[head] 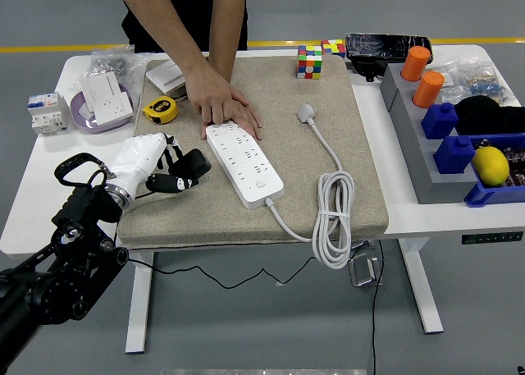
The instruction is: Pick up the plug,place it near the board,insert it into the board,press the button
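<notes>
- The power strip [244,163] lies on the beige mat [361,145], just to the right of the left hand [154,166]; a gap of bare mat separates the two.
- A person's hand [220,102] presses flat on the far end of the power strip, beyond and to the right of the left hand.
- The power strip's white cord [330,219] runs off its near end and lies coiled further right, ending in a grey-white plug head [307,112] on the mat.
- A yellow tape measure [161,110] sits just beyond the left hand, near the mat's far left corner.
- A purple bowl [101,112] holding a white socket part is beyond and to the left of the hand, on the white table [33,194].
- Two puzzle cubes [310,61] and bins of parts [459,149] stand well to the right.
- The left hand's black fingers [172,157] are curled and clamped on the black plug [190,166], which projects from the hand toward the power strip, just above the mat.
- The black left arm [57,260] enters from the lower left corner and slopes up and forward; the wrist is over the mat's left edge.
</notes>
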Controlling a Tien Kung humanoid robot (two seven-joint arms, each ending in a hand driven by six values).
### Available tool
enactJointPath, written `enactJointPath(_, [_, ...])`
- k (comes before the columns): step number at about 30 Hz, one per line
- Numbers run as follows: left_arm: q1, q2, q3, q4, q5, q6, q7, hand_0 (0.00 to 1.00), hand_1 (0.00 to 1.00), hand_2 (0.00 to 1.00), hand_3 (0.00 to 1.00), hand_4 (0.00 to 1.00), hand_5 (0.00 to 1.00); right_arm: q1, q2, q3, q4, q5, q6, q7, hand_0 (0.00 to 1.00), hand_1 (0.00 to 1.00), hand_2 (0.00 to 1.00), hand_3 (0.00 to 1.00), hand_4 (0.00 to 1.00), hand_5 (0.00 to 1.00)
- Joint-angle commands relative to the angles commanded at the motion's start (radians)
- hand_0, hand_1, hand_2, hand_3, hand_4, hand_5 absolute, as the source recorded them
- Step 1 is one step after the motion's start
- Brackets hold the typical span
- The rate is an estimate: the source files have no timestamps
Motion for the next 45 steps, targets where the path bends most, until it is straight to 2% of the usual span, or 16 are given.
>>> enactJointPath(6, [-0.028, 0.011, 0.04, -0.052, -0.026, -0.001, -0.001, 0.433, 0.325, 0.311, 0.35, 0.518, 0.303, -0.003, -0.002, -0.004, 0.0, 0.002, -0.002, 0.001, 0.998, 0.976, 0.923, 0.951, 0.998, 0.998])
enactJointPath(7, [-0.034, 0.014, 0.05, -0.058, -0.028, -0.001, -0.002, 0.434, 0.323, 0.307, 0.312, 0.532, 0.32, -0.003, -0.002, -0.004, -0.001, 0.002, -0.002, 0.001, 0.998, 0.976, 0.923, 0.951, 0.998, 0.998])
enactJointPath(9, [-0.049, 0.019, 0.072, -0.07, -0.033, 0.0, -0.005, 0.434, 0.323, 0.307, 0.312, 0.532, 0.32, -0.002, -0.003, -0.004, 0.0, 0.002, -0.002, 0.001, 0.998, 0.976, 0.923, 0.951, 0.998, 0.998])
enactJointPath(15, [-0.097, 0.032, 0.144, -0.082, -0.052, 0.004, -0.019, 0.431, 0.323, 0.304, 0.305, 0.536, 0.319, 0.001, -0.004, -0.006, 0.0, 0.002, -0.002, 0.0, 0.998, 0.976, 0.922, 0.951, 0.998, 0.998])
enactJointPath(19, [-0.143, 0.034, 0.207, -0.047, -0.061, 0.014, -0.041, 0.428, 0.32, 0.302, 0.3, 0.562, 0.344, 0.003, -0.005, -0.007, 0.0, 0.004, -0.002, 0.0, 0.998, 0.975, 0.922, 0.951, 0.998, 0.998])
enactJointPath(25, [-0.221, 0.022, 0.311, 0.067, -0.079, 0.056, -0.085, 0.428, 0.321, 0.298, 0.299, 0.572, 0.352, 0.009, -0.005, -0.008, 0.001, 0.003, -0.002, 0.0, 0.998, 0.975, 0.922, 0.951, 0.998, 0.998])
enactJointPath(32, [-0.277, -0.014, 0.337, 0.204, -0.058, 0.093, -0.113, 0.428, 0.322, 0.298, 0.299, 0.569, 0.35, 0.011, -0.005, -0.013, 0.001, 0.003, -0.001, 0.0, 0.998, 0.975, 0.923, 0.95, 0.998, 0.998])
enactJointPath(45, [-0.29, -0.017, 0.335, 0.264, -0.01, 0.093, -0.12, 0.432, 0.325, 0.297, 0.29, 0.577, 0.346, 0.015, -0.005, -0.01, 0.002, 0.002, -0.001, 0.0, 0.998, 0.975, 0.922, 0.952, 0.998, 0.998])
